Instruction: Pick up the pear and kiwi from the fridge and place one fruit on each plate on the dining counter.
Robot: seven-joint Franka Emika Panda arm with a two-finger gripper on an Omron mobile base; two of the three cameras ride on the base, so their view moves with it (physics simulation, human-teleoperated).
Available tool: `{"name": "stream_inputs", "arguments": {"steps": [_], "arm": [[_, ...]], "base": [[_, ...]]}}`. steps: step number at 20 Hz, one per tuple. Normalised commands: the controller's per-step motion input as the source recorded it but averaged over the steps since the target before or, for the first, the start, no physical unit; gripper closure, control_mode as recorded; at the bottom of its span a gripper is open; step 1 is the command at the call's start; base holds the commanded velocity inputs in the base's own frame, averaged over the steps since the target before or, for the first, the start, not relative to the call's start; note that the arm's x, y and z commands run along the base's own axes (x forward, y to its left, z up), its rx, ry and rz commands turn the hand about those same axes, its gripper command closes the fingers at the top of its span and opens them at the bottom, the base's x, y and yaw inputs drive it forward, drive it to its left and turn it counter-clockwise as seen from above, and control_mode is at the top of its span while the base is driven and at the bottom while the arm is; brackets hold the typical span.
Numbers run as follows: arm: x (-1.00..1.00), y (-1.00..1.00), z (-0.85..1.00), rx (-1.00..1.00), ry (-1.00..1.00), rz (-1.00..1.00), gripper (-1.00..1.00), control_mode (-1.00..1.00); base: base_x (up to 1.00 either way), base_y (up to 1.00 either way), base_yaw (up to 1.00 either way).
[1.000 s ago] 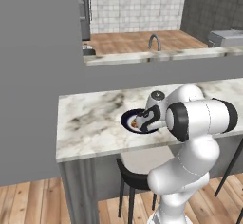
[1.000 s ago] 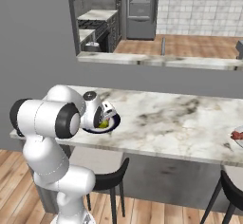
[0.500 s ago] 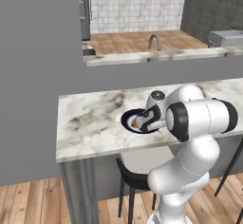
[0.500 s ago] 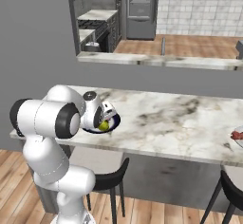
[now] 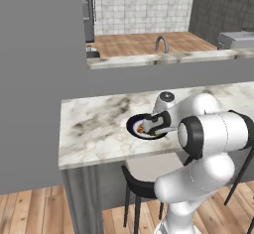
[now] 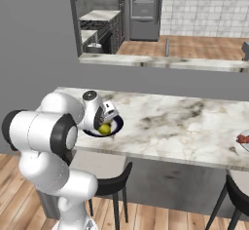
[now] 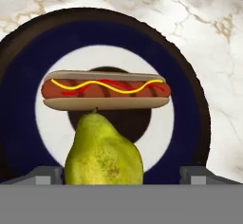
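From my seat the gripper [image 7: 121,173] is hanging right over the plate [image 7: 28,42] on the dining counter [image 6: 194,126], jaws spread wide and holding nothing. The pear [image 7: 103,157] sits between the fingertips [image 7: 45,174] with clear gaps on both sides, so it's let go. It's resting on the plate's white centre, stem pointing away from the hand. Just past the pear there's a hotdog [image 7: 105,90] lying across the plate with mustard and ketchup squiggles on it, and the pear's stem end is right up against the bun. In the right base view the pear shows yellow-green on the plate just beside the hand.
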Motion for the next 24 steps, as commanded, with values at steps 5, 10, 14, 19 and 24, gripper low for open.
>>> {"name": "stream_inputs", "arguments": {"steps": [5, 10, 14, 19, 24], "arm": [[-0.27, 0.12, 0.93, 0.02, 0.0, -0.02, -1.0, -1.0], [-0.29, 0.02, 0.91, 0.05, 0.09, -0.03, -1.0, -1.0], [-0.62, 0.01, 0.84, 0.07, 0.17, -0.12, -1.0, -1.0], [-0.86, 0.02, 0.57, 0.07, 0.17, -0.15, -1.0, -1.0], [-1.0, 0.0, 0.1, 0.0, 0.04, -0.16, -1.0, -1.0]], "base": [[0.0, 0.0, 0.0], [0.0, 0.0, 0.0], [0.0, 0.0, 0.0], [0.0, 0.0, 0.0], [0.0, 0.0, 0.0]]}}
